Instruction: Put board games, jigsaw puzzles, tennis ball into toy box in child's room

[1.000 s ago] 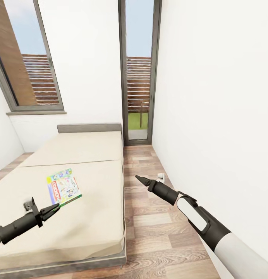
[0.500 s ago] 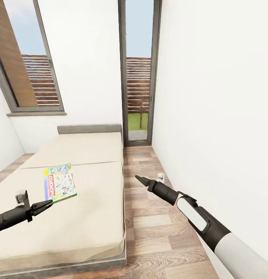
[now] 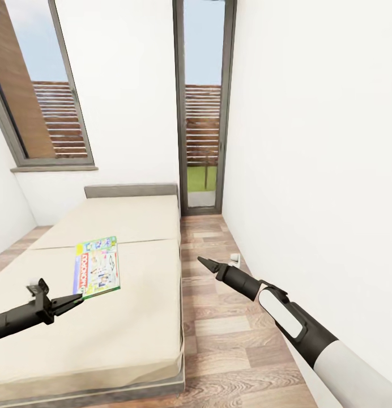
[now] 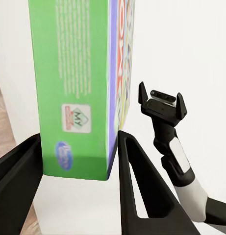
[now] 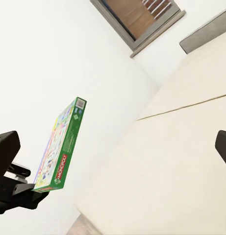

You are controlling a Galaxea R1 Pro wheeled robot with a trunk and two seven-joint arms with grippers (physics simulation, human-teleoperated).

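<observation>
Since a moment ago our left gripper (image 3: 76, 300) has swung the board game (image 3: 97, 266) rightward and tilted it more upright above the bed (image 3: 128, 317). We grip the box's lower edge between both fingers (image 4: 135, 181). Our right gripper (image 3: 203, 261) hangs over the wooden floor (image 3: 218, 317), its fingers spread wide apart.

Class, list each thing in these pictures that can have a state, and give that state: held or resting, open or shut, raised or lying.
Board game: held by one edge, lifted clear of the bed.
Left gripper: shut on the board game's edge.
Right gripper: holding nothing, above the floor; open.
Bed: bare mattress.
Glass door: appears shut.
</observation>
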